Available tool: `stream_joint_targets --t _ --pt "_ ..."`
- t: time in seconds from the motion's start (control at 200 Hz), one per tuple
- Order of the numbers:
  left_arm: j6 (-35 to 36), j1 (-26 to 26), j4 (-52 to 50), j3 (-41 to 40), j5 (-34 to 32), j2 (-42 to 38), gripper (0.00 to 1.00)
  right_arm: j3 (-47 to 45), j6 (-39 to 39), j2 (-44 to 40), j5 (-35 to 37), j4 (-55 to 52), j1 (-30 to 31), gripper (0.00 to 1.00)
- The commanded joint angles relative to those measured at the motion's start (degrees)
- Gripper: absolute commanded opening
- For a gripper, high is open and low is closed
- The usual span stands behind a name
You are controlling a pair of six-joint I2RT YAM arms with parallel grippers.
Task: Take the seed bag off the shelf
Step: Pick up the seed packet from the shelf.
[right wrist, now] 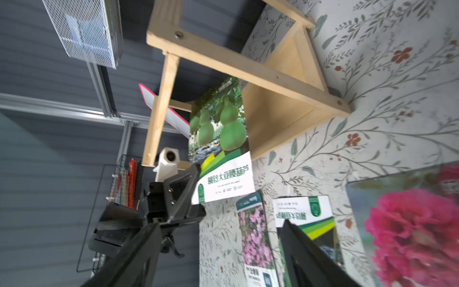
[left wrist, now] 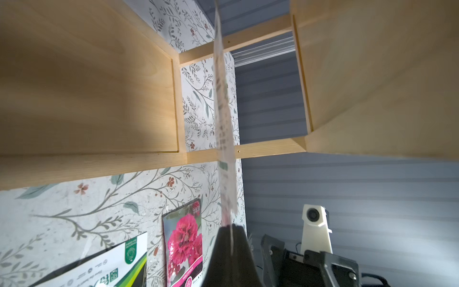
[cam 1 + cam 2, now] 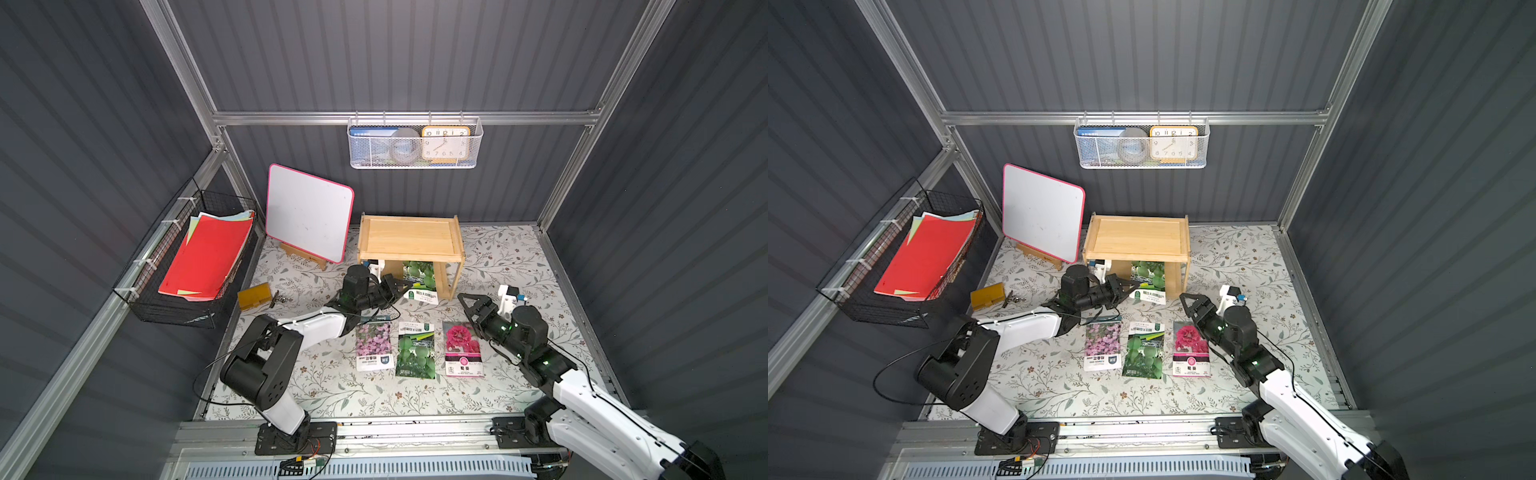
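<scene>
Right wrist view shows face-on, left wrist edge-on, the green gourd-print seed bag [image 1: 221, 124] half out of the pine-wood shelf [image 1: 273, 116] lower tier, pinched by the closed left gripper [image 1: 197, 174]; right gripper [image 1: 222, 223] spread, empty; black wire basket [image 3: 174, 313] holds red paper [image 3: 203, 262].

White mesh basket [image 3: 415, 167] holding an orange-rimmed clock [image 3: 445, 143], pink-edged whiteboard [image 3: 308, 212] on a wooden easel [image 3: 303, 259], black wire basket [image 3: 174, 311] of red paper [image 3: 205, 262], yellow block [image 3: 254, 296], 3 packets [image 3: 416, 350] flat on the floral surface [image 3: 519, 257]

Partly inside shelf [image 3: 409, 239]: seed bag [image 3: 420, 276]; before it, packet row [image 3: 417, 351].
</scene>
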Motion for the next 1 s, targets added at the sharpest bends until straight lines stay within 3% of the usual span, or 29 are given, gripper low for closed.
stream_joint_targets --t 0.0,0.405,0.995 --pt "6.2 -1.4 -5.4 1.8 -1.0 -3.2 0.0 -2.5 -3.5 3.2 -12.9 -0.7 -3.1 0.88" --pt "5.9 -3.5 -7.9 -0.8 -0.2 -8.3 0.0 1.4 -9.4 17.2 -21.5 6.7 -4.3 0.9" --pt "5.2 -3.5 -2.1 -3.9 0.2 -2.8 0.0 1.5 -11.8 14.9 -20.7 3.0 -4.3 0.89"
